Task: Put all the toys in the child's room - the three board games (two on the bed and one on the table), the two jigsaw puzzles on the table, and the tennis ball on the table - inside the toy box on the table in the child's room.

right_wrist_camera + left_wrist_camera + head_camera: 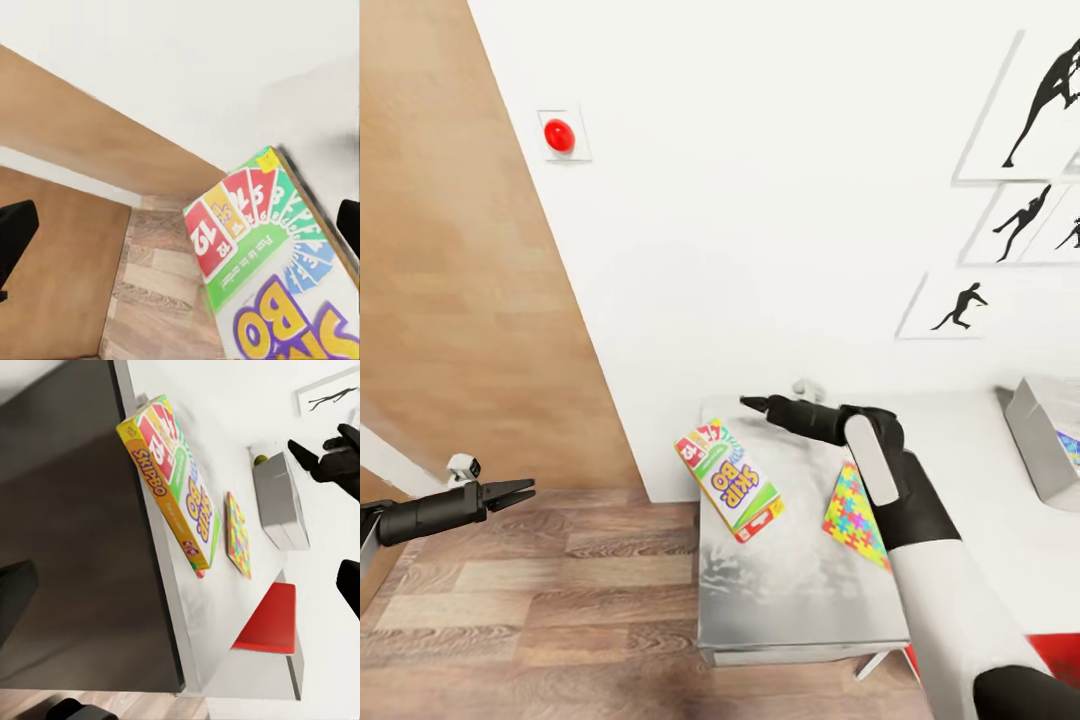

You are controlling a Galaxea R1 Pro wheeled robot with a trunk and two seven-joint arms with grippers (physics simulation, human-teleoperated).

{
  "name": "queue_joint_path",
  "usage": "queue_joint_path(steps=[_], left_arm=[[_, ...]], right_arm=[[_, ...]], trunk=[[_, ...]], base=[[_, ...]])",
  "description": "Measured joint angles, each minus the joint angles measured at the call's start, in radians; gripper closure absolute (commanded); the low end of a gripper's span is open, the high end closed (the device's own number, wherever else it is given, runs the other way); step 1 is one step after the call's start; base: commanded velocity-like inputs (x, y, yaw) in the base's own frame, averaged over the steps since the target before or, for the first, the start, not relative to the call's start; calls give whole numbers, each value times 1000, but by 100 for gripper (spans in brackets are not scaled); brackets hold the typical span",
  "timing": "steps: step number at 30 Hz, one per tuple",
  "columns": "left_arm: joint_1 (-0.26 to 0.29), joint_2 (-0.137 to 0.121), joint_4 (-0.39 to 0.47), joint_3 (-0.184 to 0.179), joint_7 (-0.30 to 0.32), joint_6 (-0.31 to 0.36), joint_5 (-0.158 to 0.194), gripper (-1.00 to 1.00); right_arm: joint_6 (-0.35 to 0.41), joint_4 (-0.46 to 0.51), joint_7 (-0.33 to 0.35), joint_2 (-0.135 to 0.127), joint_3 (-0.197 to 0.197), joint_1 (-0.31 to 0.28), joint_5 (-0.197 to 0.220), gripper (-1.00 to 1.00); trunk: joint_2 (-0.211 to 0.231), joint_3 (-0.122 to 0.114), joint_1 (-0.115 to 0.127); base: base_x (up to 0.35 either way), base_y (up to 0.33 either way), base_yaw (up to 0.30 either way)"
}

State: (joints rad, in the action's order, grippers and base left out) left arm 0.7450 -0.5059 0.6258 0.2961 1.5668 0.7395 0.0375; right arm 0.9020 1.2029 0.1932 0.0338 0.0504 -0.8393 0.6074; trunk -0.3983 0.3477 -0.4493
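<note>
A Skip-Bo board game (728,480) lies on the table (800,590), its end hanging over the table's left edge. A jigsaw puzzle (855,515) lies flat just right of it. The grey toy box (1038,440) stands at the table's right, with something blue inside. My right gripper (750,403) hovers open above the table's far left corner, just beyond the game; its fingers (15,232) stand wide apart over the box (262,277). My left gripper (525,490) is open over the floor, left of the table. The left wrist view shows the game (176,484), the puzzle (238,536), the toy box (281,499) and the tennis ball (260,459) beyond it.
A white wall with a red button (559,135) and silhouette pictures (1020,220) stands behind the table. A wooden door panel (460,250) fills the left. Wood floor (560,600) lies between my left arm and the table. A red object (1050,645) sits beside the table's near side.
</note>
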Motion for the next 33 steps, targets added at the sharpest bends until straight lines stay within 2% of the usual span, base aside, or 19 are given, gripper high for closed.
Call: queue_joint_path(steps=[2, 6, 7, 9, 10, 13, 15, 17, 19, 25, 33], left_arm=[[0, 0, 0, 0, 0, 0, 0, -100], [0, 0, 0, 0, 0, 0, 0, -100], [0, 0, 0, 0, 0, 0, 0, -100], [0, 0, 0, 0, 0, 0, 0, -100], [0, 0, 0, 0, 0, 0, 0, -100], [0, 0, 0, 0, 0, 0, -1, -100], [0, 0, 0, 0, 0, 0, 0, -100], [0, -1, 0, 0, 0, 0, 0, -100], [0, -1, 0, 0, 0, -1, 0, -100], [0, 0, 0, 0, 0, -2, 0, -100], [0, 0, 0, 0, 0, -26, 0, -100]], right_arm=[[10, 104, 45, 0, -1, 57, 22, -100], [19, 231, 104, -1, -1, 146, 39, -100], [20, 276, 136, -1, -2, 191, 47, -100], [18, 308, 179, -1, -6, 239, 56, -100], [13, 328, 231, -1, -15, 281, 63, -100], [-4, 349, 334, -1, -31, 345, 69, -100], [-59, 362, 490, -1, -49, 434, 70, -100], [-103, 365, 567, -1, -54, 478, 70, -100], [-190, 369, 686, -1, -57, 542, 64, -100], [-260, 372, 769, 0, -53, 586, 58, -100], [-279, 372, 791, 0, -55, 597, 56, -100]], trunk=[[0, -3, 0], [0, -9, 0], [0, -10, 0], [0, -14, 0], [0, -15, 0], [0, -20, 0], [0, -23, 0], [0, -26, 0], [0, -29, 0], [0, -38, 0], [0, -47, 0]], base=[[0, 22, -118], [0, 17, -120], [0, 54, -124], [0, 107, -127], [0, 161, -129], [0, 191, -131], [0, 117, -134], [0, 68, -135], [0, 31, -138], [0, 13, -163], [0, 2, -156]])
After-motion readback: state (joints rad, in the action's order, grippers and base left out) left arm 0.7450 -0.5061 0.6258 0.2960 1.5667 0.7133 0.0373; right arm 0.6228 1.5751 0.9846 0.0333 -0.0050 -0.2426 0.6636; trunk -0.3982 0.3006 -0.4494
